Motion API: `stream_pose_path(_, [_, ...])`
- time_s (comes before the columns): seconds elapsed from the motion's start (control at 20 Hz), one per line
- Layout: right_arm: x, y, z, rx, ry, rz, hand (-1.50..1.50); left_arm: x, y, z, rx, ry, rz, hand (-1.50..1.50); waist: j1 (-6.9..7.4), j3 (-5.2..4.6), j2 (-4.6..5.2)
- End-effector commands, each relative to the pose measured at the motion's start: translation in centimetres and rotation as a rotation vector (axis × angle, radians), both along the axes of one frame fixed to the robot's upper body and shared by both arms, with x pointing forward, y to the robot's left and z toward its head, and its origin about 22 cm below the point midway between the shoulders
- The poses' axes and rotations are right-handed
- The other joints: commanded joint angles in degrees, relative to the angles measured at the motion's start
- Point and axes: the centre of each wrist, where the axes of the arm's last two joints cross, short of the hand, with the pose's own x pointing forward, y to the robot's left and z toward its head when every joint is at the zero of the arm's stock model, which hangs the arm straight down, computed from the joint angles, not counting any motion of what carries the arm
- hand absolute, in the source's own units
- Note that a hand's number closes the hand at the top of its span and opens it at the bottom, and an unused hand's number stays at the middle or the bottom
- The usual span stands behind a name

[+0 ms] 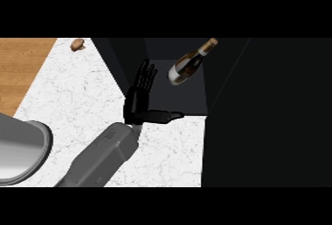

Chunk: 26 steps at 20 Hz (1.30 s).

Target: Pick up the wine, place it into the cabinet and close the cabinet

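**Wine in the cabinet, left hand open beside it**

The biggest thing on my screen is the dark cabinet (188,97), which fills the top middle and the right side. I can see into its open bay. I cannot tell which of the black panels around the bay is the door.

Next comes the white counter (71,88), with a strip of wood (19,66) at its upper left corner. A grey round basin (19,149) is cut off by the left edge.

One grey forearm rises from the lower edge, left of centre. It ends in the left hand (137,99), whose fingers are straight and point into the cabinet mouth, over its left wall. The thumb is spread out to the right. The hand holds nothing.

The wine (186,66) lies tilted inside the bay with its neck toward the upper right. It sits just right of the fingertips and apart from them.

A small brown thing (77,44) sits at the counter's top edge.
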Motion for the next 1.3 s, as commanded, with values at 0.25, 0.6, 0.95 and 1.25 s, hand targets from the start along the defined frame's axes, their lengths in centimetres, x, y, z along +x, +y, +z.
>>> stream_pose_path(0.25, [0.8,0.3,-1.2,0.014,-0.001,0.018,-1.5,-6.8,1.9,5.5,0.002,-0.03,-0.057,-1.5,-0.37,0.16,0.08])
stream_pose_path(0.6, [0.7,-0.2,0.0,-0.025,-0.011,0.009,-1.5,-11.9,4.5,9.2,-0.019,-0.047,-0.069,-1.5,-0.58,0.15,0.2])
stream_pose_path(0.95, [-0.4,1.0,0.9,-0.237,-0.012,0.222,1.5,-15.3,6.5,8.8,-0.004,-0.054,-0.006,-1.5,-0.48,0.12,0.19])
stream_pose_path(1.25, [-2.3,1.6,1.0,-0.268,0.028,0.393,1.5,-17.5,11.1,8.0,0.03,-0.069,0.078,-1.5,-0.68,0.08,0.24])
